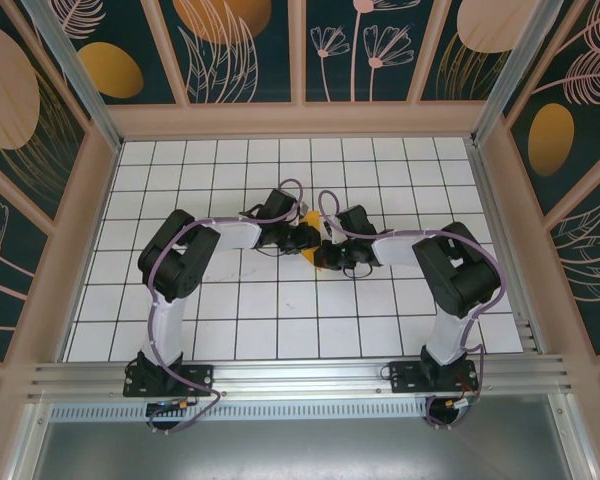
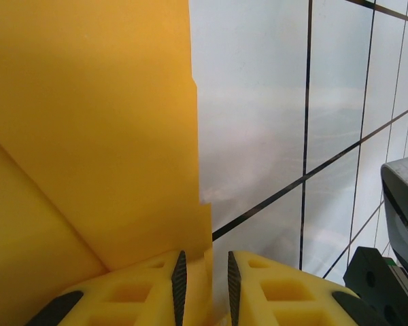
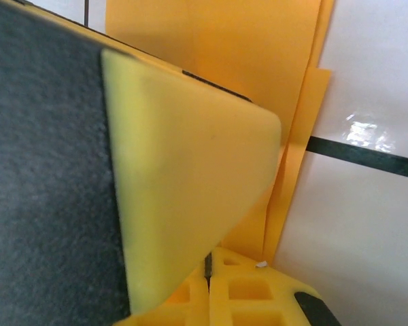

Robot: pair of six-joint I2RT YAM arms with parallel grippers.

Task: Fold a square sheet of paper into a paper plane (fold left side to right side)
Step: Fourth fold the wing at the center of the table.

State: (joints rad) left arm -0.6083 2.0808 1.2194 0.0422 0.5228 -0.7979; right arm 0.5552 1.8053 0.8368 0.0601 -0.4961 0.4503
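1. From above, the orange paper [image 1: 310, 256] lies mid-table [image 1: 280, 310] on the white tiles, mostly hidden where the left claw [image 1: 306, 238] and right claw [image 1: 332, 252] meet over it.
2. Left wrist: the claw's pads [image 2: 179, 275] stand slightly parted, with the paper's edge between them.
3. Right wrist: the claw is clenched shut, its tips at the layered paper.

Built of bulky black joint housings and white link tubes, left arm [image 1: 170, 268] and right arm [image 1: 450, 268] alike. Seated on black base plates [image 1: 166, 378]. Trailed by looping lilac cables [image 1: 152, 300]. Tipped at left claw [image 2: 204, 278] with yellow plastic fingers [image 2: 279, 292], hollow-celled, lined with thin black ribbed pads [image 2: 179, 278]; at right claw [image 3: 207, 272] same yellow
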